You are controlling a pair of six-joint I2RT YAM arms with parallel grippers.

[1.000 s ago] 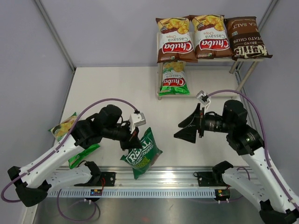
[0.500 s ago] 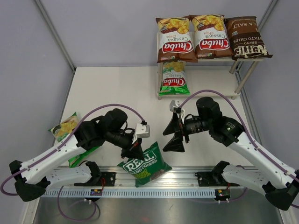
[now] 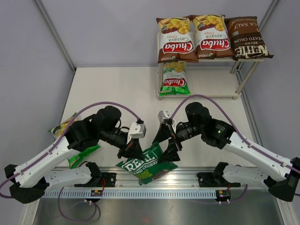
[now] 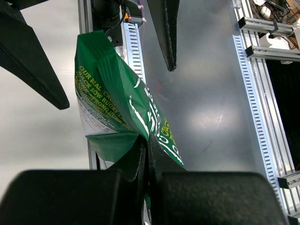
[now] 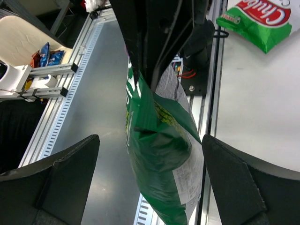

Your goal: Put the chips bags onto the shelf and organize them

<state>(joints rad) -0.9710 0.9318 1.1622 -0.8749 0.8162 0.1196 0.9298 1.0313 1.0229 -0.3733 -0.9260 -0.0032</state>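
My left gripper [image 3: 134, 151] is shut on the top edge of the dark-green REAL bag [image 3: 147, 165] and holds it hanging over the table's near edge. In the left wrist view its jaws [image 4: 147, 152] pinch the bag [image 4: 117, 93]. My right gripper [image 3: 165, 143] is open, with one finger on each side of the bag [image 5: 159, 145] and not touching it. The shelf [image 3: 213, 95] stands at the back right. Its top board holds two brown Chuba bags [image 3: 177, 41] [image 3: 212, 37] and the Kettle bag [image 3: 247, 38]. One light-green Chuba bag [image 3: 175, 79] lies on the lower board.
A second light-green Chuba bag [image 3: 64, 126] lies on the table at the left, partly hidden under my left arm; it also shows in the right wrist view [image 5: 258, 18]. The slotted metal rail [image 3: 154, 192] and the arm bases run along the near edge. Grey walls enclose the table.
My right gripper has swung left and down from mid-table until its open fingers straddle the REAL bag. My left gripper has turned the bag slightly and kept hold of it.
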